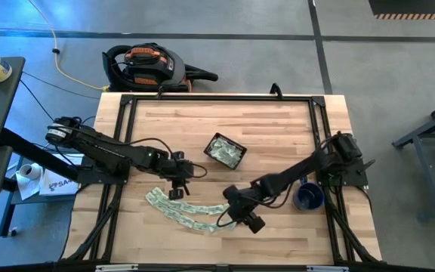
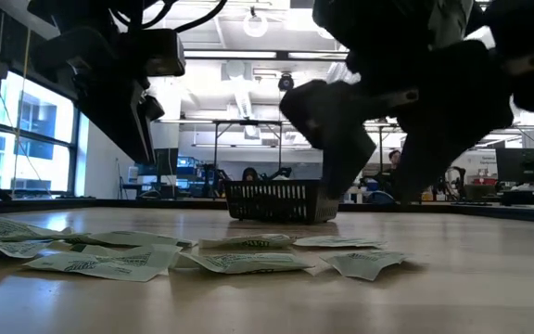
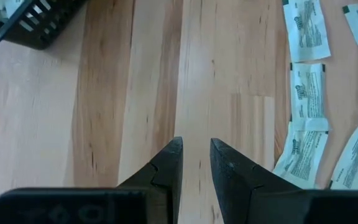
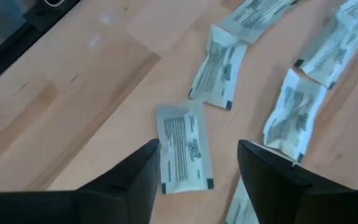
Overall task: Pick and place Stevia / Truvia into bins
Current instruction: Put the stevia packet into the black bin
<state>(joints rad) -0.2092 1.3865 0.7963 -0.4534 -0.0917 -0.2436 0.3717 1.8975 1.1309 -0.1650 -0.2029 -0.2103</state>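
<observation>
- Right gripper (image 4: 194,165) hangs low over the near end of the sachet row, its dark fingers (image 4: 135,177) spread wide with one pale green-and-white paper sachet (image 4: 182,149) lying flat on the wood between them — nothing gripped yet.
- Left gripper (image 3: 194,165) hovers over bare boards, its fingers (image 3: 169,165) drawn to a narrow gap and empty, with more sachets just off to one side and a corner of the basket beyond.
- Out from there, the scattered flat paper sachets (image 1: 180,211) run in a curved band across the front of the pale wooden desk (image 1: 270,121), between the two arms. Plenty left: the low view shows them strewn along the near edge.
- The small dark slatted rectangular basket (image 1: 226,151) sits farther back, near the desk's middle, well apart from the band. Pale packets show inside it, so I judge some of the job done, though most of it looks to remain.
- A dark blue mug (image 1: 308,198) stands at the right, beside the right arm.
- Hard calls: how many packets are in the basket can't be counted from above, and its mesh wall hides them in the low view. The right gripper itself covers part of the band's end from overhead.
</observation>
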